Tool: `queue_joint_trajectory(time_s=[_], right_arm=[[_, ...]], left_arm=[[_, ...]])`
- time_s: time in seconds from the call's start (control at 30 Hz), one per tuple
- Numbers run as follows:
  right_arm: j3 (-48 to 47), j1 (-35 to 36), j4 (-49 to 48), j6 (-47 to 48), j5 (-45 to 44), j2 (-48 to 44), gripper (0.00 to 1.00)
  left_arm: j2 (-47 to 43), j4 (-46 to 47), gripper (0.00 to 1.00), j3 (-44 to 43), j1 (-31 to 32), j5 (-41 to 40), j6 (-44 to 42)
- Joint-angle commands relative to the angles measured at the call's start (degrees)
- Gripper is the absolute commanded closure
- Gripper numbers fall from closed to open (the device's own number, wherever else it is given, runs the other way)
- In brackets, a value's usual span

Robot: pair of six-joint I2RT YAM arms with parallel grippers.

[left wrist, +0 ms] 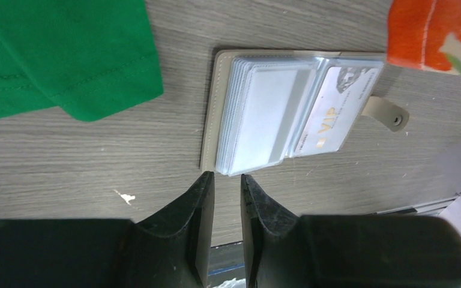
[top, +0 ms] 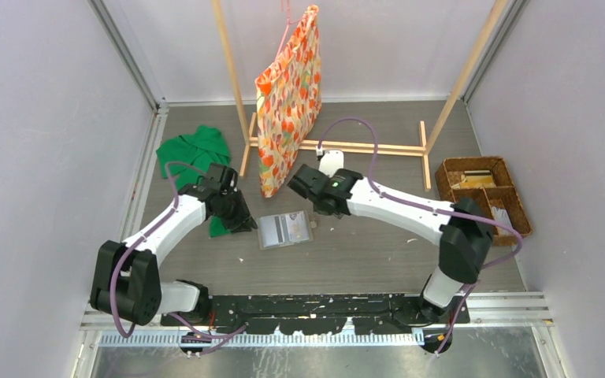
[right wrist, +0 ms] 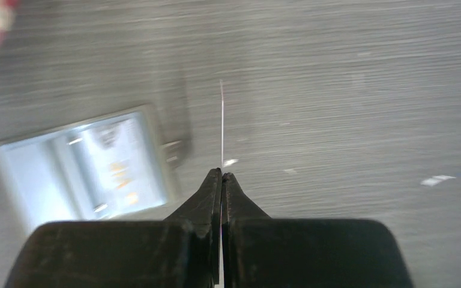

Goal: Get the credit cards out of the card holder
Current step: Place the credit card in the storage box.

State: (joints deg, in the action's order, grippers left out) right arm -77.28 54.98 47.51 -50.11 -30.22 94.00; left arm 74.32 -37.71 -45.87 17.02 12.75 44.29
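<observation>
Pale walls (top: 47, 118), grey wood-grain tbl (top: 362, 260) w/ wooden rack (top: 347, 146) at back.

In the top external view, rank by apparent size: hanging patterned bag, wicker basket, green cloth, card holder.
Patterned bag largest.
Wicker basket next, then green cloth; the left arm hides part of the cloth.
Card holder smallest.

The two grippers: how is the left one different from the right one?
The left gripper is open a little and empty, its tips beside the card holder. The right gripper is shut on a thin white card, apart from the holder. Both are black, with two fingers.
</observation>
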Motion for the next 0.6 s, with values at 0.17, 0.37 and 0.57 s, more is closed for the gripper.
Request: queue_joint_trajectory(time_s=[0.17,0.37,0.57], right_arm=[[-11.27,-0.26,35.07,-11.38,-35.09,10.53,0.99],[-12.70,-2.39,42.38,-15.78,-40.12,12.65,0.99],[-9.75,-8.70,47.44,-19.64,-45.55,9.72,0.99]], left_arm=[[-1.91,-3.11,0.76,-2.65,-0.05,-2.95,-1.51],[-1.11,-2.57,0.76,-2.71,-0.05,-2.32,-1.38],[0.39,-2.70,0.76,-4.05,-0.04,-1.85,-2.14]])
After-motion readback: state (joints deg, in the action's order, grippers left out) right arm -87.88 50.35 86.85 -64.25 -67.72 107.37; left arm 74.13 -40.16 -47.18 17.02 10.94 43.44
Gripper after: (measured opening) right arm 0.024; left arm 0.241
